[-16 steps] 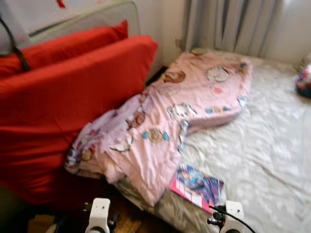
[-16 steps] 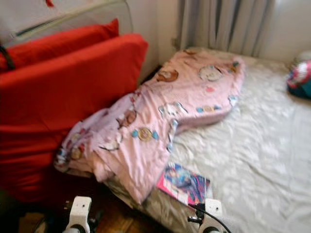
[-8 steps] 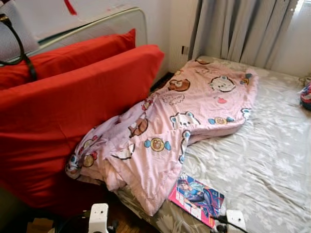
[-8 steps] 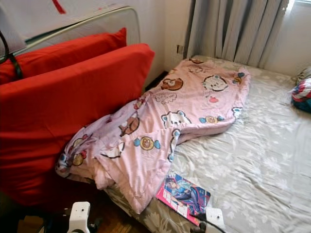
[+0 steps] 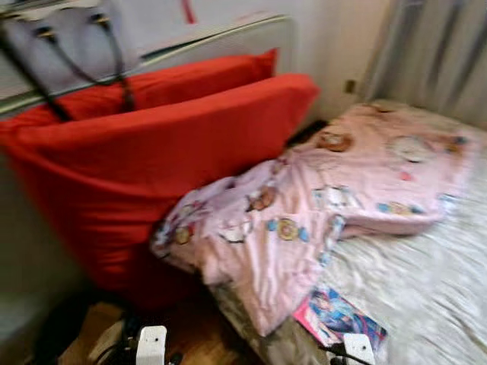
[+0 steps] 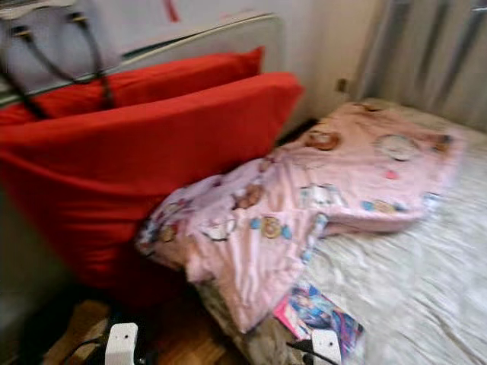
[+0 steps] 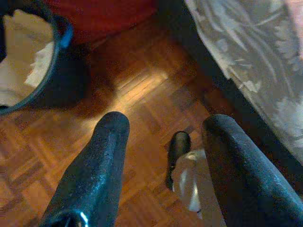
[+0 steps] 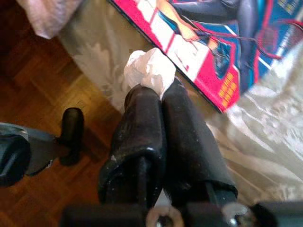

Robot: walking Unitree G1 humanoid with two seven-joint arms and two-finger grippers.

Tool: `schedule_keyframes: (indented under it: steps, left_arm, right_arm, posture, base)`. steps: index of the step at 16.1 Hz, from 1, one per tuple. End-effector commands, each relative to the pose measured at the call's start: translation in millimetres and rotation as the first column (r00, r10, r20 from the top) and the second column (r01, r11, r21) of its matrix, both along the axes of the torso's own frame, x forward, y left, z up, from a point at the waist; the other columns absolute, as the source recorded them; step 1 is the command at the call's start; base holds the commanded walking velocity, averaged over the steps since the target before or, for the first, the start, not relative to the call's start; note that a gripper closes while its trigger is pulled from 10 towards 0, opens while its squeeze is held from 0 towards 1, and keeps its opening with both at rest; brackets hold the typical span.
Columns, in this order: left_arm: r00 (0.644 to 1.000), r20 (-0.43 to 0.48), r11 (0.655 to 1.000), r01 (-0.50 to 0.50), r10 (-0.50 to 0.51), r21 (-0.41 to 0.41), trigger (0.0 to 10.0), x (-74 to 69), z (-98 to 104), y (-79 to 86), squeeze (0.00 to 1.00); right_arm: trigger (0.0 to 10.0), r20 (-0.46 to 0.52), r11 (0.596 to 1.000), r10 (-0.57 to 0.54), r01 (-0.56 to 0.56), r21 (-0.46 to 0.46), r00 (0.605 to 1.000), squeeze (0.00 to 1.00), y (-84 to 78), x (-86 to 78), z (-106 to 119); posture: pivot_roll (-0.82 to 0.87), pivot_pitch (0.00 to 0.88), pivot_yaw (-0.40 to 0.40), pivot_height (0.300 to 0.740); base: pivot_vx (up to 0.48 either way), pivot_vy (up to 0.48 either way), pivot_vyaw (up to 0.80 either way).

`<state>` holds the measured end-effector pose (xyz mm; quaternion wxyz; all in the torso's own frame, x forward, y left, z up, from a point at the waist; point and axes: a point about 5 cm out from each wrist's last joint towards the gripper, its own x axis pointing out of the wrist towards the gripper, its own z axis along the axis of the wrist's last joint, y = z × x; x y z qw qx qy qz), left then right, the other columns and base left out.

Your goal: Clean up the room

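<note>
My right gripper (image 8: 150, 94) is shut on a small crumpled white wad of paper (image 8: 149, 71). It hangs over the bed's near edge, beside a bright comic book (image 8: 227, 42) that lies on the grey flowered sheet (image 8: 265, 142). From the head, the comic book (image 5: 338, 319) sits at the bed's near corner, below a crumpled pink cartoon blanket (image 5: 319, 220). My left gripper (image 7: 165, 127) is open and empty over the parquet floor (image 7: 137, 80). A dark bin with brown and pale waste paper in it stands on the floor close beyond it.
Two big red cushions (image 5: 152, 167) lean against the bed's left side, under a metal headboard rail (image 5: 228, 38). A grey bag with dark handles (image 5: 76, 53) hangs at the upper left. Grey curtains (image 5: 434, 61) close the back. Both head views are blurred.
The whole picture has slid right and blurred, so the camera has turned left. The bag and more of the left wall have come into view.
</note>
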<state>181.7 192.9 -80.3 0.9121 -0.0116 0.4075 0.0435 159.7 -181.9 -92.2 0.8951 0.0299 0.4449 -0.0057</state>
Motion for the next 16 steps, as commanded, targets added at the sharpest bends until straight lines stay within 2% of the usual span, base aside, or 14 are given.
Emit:
schedule_keyframes:
  steps: [1, 3, 7, 12, 16]
  left_arm:
    - [1.000, -0.015, 1.000, 0.012, -0.012, 0.001, 10.0, -2.7, -1.8, -1.2, 0.00]
    - [1.000, -0.017, 1.000, 0.001, -0.001, 0.000, 10.0, -3.6, -2.1, 0.0, 0.00]
    - [1.000, -0.021, 1.000, 0.015, -0.015, -0.008, 10.0, -3.9, -2.8, -3.4, 0.00]
    - [1.000, -0.019, 1.000, 0.005, -0.005, -0.015, 10.0, -1.4, -1.9, -3.7, 0.00]
    - [1.000, -0.029, 1.000, -0.002, 0.001, -0.011, 10.0, -3.6, -2.7, -1.0, 0.00]
  right_arm:
    - [10.0, -0.033, 1.000, -0.002, 0.002, -0.014, 0.999, 0.00, -5.2, -9.2, -3.4]
    - [10.0, -0.049, 1.000, -0.002, 0.001, -0.017, 0.999, 0.00, -5.4, -12.9, -5.0]
    - [10.0, -0.067, 1.000, -0.014, 0.013, -0.006, 0.998, 0.00, -4.3, -14.1, -6.0]
    - [10.0, -0.043, 1.000, -0.013, 0.013, 0.001, 0.999, 0.00, -4.1, -9.3, -3.8]
    - [10.0, -0.051, 1.000, -0.020, 0.020, 0.003, 0.999, 0.00, -4.8, -10.7, -4.5]
  posture:
    - [-0.01, 0.000, 0.021, 0.740]
    - [-0.01, 0.000, 0.018, 0.740]
    - [-0.01, 0.000, 0.015, 0.740]
    - [0.01, 0.000, 0.010, 0.740]
    - [0.01, 0.000, 0.012, 0.740]
  base:
    - [0.000, 0.000, 0.77]
    - [0.000, 0.000, 0.72]
    - [0.000, 0.000, 0.00]
    - [0.000, 0.000, 0.00]
    - [0.000, 0.432, 0.00]
